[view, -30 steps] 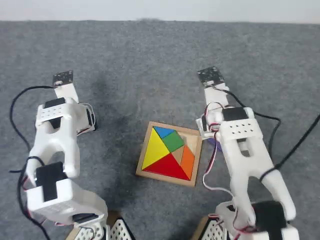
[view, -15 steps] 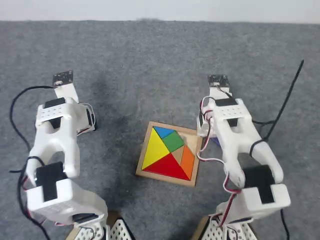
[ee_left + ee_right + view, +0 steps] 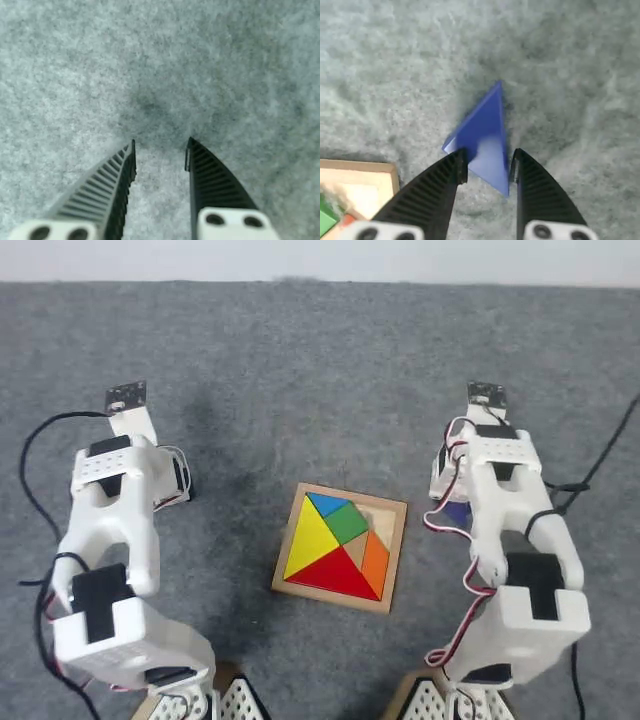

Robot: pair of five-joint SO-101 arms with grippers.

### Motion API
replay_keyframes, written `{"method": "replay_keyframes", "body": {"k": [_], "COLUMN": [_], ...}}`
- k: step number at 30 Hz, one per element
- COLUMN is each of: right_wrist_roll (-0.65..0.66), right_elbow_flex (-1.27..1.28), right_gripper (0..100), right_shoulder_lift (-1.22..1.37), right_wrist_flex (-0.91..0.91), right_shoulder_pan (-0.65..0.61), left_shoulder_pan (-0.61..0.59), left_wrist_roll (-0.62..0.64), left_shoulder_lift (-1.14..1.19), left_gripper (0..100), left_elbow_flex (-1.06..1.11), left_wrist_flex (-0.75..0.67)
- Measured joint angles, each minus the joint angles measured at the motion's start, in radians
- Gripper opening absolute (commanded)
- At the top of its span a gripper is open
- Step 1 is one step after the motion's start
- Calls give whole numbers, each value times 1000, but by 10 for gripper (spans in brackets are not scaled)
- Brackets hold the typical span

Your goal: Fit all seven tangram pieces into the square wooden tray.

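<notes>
Step in hand, as judged: picking up the blue triangle (image 3: 487, 132) beside the tray (image 3: 395, 506).

Recommendations:
- Keep the grip centred. The right gripper (image 3: 488, 154) has its fingers (image 3: 451, 175) open around the triangle, so the long tip sticks out ahead and could swing.
- Lift clear of the counter (image 3: 300, 360) before travelling, as the grey surface looks likely to snag a dragged corner.
- Turn the piece to match the bare wood in the tray's upper right corner, then lower it flat; a tilted entry may catch the rim or nudge the seated pieces.

Pose:
- The right arm (image 3: 505, 500) stands right of the tray in the high view, well apart from it. A purple-blue patch beside it at centre right looks like the triangle.
- The left gripper (image 3: 161, 145) points at bare counter, fingers moderately apart, holding nothing.
</notes>
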Motion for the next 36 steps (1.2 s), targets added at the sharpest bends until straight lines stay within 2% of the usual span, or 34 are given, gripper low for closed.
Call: {"method": "replay_keyframes", "body": {"k": [10, 15, 25, 27, 32, 36], "right_wrist_roll": [0, 0, 3, 3, 6, 12], "right_elbow_flex": [-84, -84, -180, -213, -261, -261], "right_gripper": [156, 240, 242, 240, 153, 150], "right_shoulder_lift": [-25, -28, 184, 215, 245, 242], "right_wrist_flex": [83, 83, 86, 98, 130, 133], "right_shoulder_pan": [-37, -81, -60, -55, -52, -31], "left_shoulder_pan": [0, 0, 0, 0, 0, 0], "left_wrist_roll": [0, 0, 0, 0, 0, 0], "left_shoulder_lift": [0, 0, 0, 0, 0, 0], "left_gripper": [152, 152, 152, 152, 152, 152], "left_elbow_flex": [0, 0, 0, 0, 0, 0], "left_wrist_flex": [0, 0, 0, 0, 0, 0]}}
